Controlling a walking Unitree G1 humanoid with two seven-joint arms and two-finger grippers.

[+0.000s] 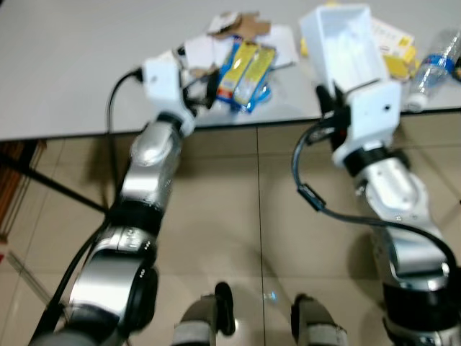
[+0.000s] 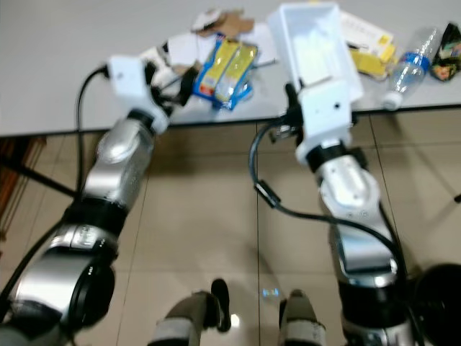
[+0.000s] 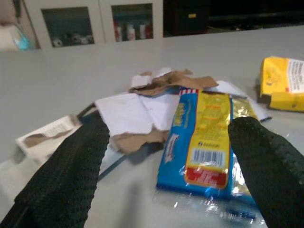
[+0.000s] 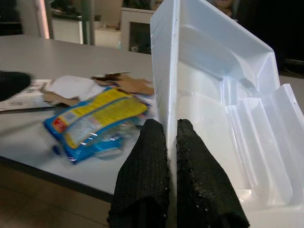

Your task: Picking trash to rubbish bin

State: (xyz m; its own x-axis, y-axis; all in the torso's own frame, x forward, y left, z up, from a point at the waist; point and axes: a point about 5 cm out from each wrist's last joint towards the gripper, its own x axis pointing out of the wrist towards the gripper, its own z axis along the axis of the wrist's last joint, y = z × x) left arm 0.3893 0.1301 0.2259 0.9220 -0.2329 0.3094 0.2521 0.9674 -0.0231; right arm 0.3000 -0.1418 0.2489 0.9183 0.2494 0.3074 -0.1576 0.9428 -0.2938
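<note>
My right tool [image 4: 172, 142] is clamped on the wall of the white plastic tray [image 1: 346, 43], pinching it at the near edge of the worktop [image 1: 65, 72]. My left tool [image 3: 171, 156] has its fingers spread wide, hovering low over the blue and yellow snack wrapper [image 1: 246, 72]. As I judge it, the job is barely started: one piece is in hand, while the wrapper, the torn cardboard and paper [image 1: 234, 29], the yellow packet [image 1: 396, 54] and the plastic bottle [image 1: 432, 68] all lie on the worktop. I see a black bin on the floor to my right. The tray is already lifted, held in the air by my right tool; open tiled floor [image 1: 238, 209] lies below for stepping back.
</note>
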